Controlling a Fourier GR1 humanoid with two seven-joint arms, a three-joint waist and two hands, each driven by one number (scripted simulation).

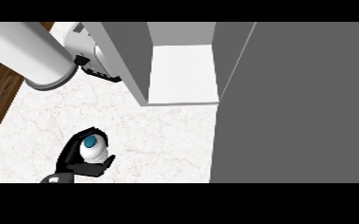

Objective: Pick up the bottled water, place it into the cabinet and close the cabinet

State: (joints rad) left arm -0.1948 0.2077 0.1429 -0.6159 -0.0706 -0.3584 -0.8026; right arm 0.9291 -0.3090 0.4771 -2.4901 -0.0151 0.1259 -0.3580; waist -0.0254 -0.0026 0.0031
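Note:
The bottled water [92, 144], white with a blue cap, is seen from above at the lower left over the marble counter [161, 128]. My left hand [76, 157] is curled round it and hides most of its body. The cabinet [181, 69] stands open at the top centre, showing a white shelf between grey walls. Its big grey door [288, 104] fills the right side of the view. A white cylinder crosses the top left corner, and a grey-white object [98, 69] lies against the cabinet's left panel [126, 61], partly hidden by it.
A dark wooden floor strip [8, 88] shows past the counter's left edge. Bare marble lies between the bottle and the cabinet's front edge.

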